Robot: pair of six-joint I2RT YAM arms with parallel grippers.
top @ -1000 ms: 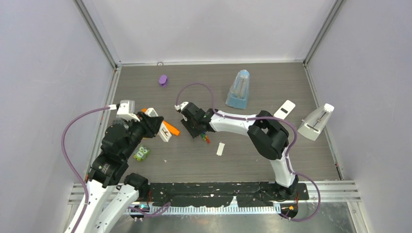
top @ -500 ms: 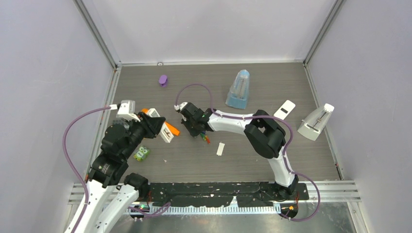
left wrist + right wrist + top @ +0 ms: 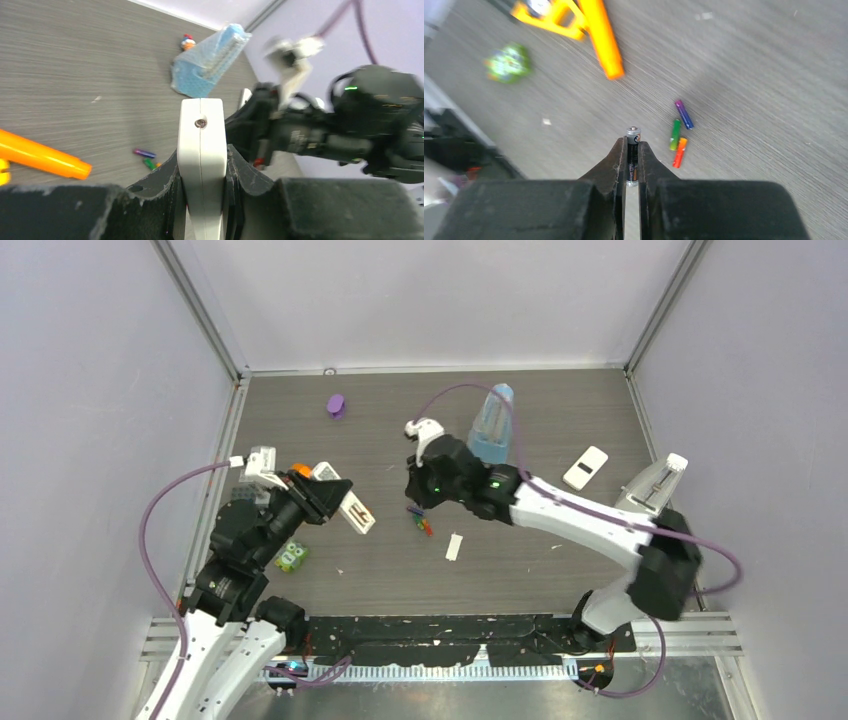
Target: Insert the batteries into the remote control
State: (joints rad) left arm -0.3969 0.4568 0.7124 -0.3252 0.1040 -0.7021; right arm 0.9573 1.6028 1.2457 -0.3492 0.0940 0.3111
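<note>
My left gripper is shut on a white remote control and holds it off the table, edge-on in the left wrist view. My right gripper is shut on a dark battery, which stands upright between the fingers above the table. In the top view that gripper hovers just behind three loose batteries. Those are purple, green and red-orange, lying close together on the wood surface.
A small white cover lies near the batteries. An orange toy and a green toy sit by the left arm. A blue bag, a purple object, a second white remote and a white stand are farther off.
My right gripper has shut on the dark battery and risen off the table, moving slightly forward. The left gripper has shifted the remote slightly to the right.
</note>
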